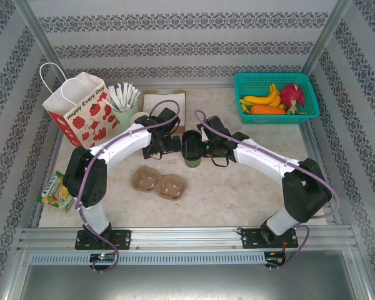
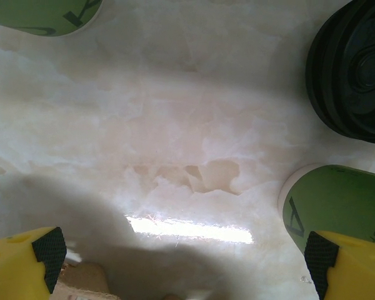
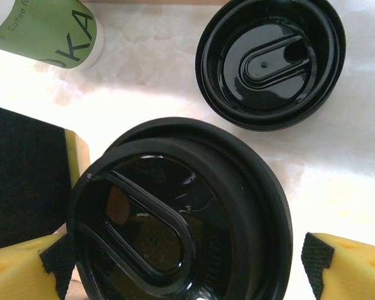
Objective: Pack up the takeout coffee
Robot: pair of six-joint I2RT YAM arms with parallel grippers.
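Observation:
The takeout coffee [image 1: 192,152] stands upright mid-table, an olive-green paper cup under a round black lid [image 3: 175,219]. My right gripper [image 3: 186,259] straddles that lid from above. It is open; the right pad [image 3: 315,259] stands clear of the rim and the left pad [image 3: 57,265] is close to it. My left gripper [image 2: 184,253] hovers open over bare marble just left of the cup. The cup's green wall [image 2: 337,206] shows beside that gripper's right finger. In the top view, both grippers [image 1: 165,145] [image 1: 207,149] flank the cup.
A loose black lid [image 3: 272,62] lies just beyond the cup. Another green cup [image 3: 47,28] sits to the far left. A cardboard cup carrier [image 1: 159,181] lies nearer the bases. A poppy-print paper bag [image 1: 81,109], a mint cup of straws [image 1: 124,103] and a fruit basket [image 1: 244,84] line the back.

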